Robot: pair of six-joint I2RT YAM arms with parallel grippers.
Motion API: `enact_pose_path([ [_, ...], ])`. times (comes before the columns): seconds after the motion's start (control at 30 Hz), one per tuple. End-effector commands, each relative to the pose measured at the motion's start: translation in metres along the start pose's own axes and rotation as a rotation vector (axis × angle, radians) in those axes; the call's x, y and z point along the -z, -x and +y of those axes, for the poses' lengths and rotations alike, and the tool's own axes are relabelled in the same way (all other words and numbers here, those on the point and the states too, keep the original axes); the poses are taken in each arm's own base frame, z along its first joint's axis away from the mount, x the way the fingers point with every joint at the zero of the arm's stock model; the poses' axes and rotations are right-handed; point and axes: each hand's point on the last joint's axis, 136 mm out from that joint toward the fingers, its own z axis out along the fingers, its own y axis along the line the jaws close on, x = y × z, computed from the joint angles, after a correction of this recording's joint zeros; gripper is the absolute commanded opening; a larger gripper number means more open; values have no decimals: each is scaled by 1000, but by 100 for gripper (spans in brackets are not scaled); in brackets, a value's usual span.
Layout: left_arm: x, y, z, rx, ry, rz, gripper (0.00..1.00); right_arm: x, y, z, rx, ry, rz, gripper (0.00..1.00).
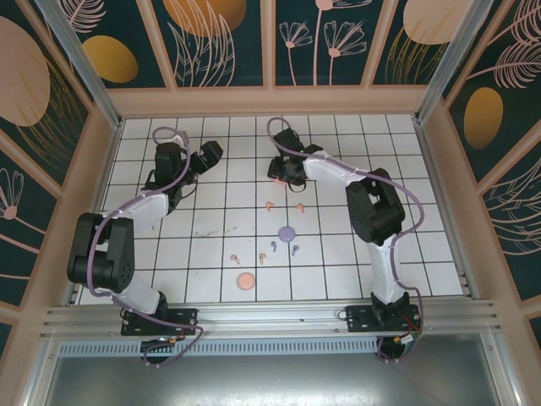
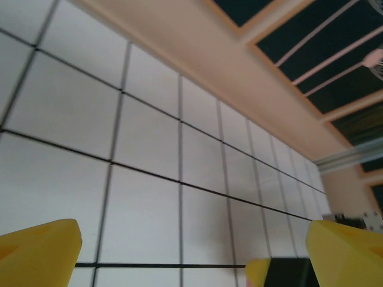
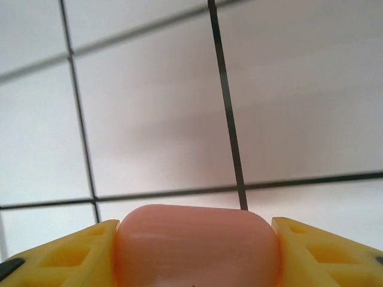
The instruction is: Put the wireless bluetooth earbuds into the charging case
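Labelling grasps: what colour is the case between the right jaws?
Salmon-pink case, best in right wrist view.

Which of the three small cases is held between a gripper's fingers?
The pink case, held in the right gripper; the purple case and the orange case lie free on the table.

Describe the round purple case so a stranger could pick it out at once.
On the white gridded table, find the scatter of small pastel pieces at its centre. The round purple case lies in the middle of that scatter, with two tiny purple earbuds just on its near side. The other loose disc is salmon-orange and lies closer to the table's near edge.
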Motion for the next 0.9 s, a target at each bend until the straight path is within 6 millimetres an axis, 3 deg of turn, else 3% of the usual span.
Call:
enact_pose_path([
  [0.0,-2,-5,-34,-40,-201,-10,97,22,32,18,-118,163,-37,45],
  [0.2,-6,-32,-52,-80,-348,21,97,28,62,23,-298,302,-38,46],
  [0.33,-13,-52,-63,-106,-437,54,96,34,75,36,-393,375,-35,46],
  [0.53,-22,-60,-72,-120,-514,77,88,40,80,63,-484,447,-18,46],
  [0.67,-29,-65,-74,-131,-537,101,75,46,79,82,-490,473,-12,46],
  [0.87,-36,-68,-78,-148,-549,108,68,53,75,108,-464,489,-8,46],
])
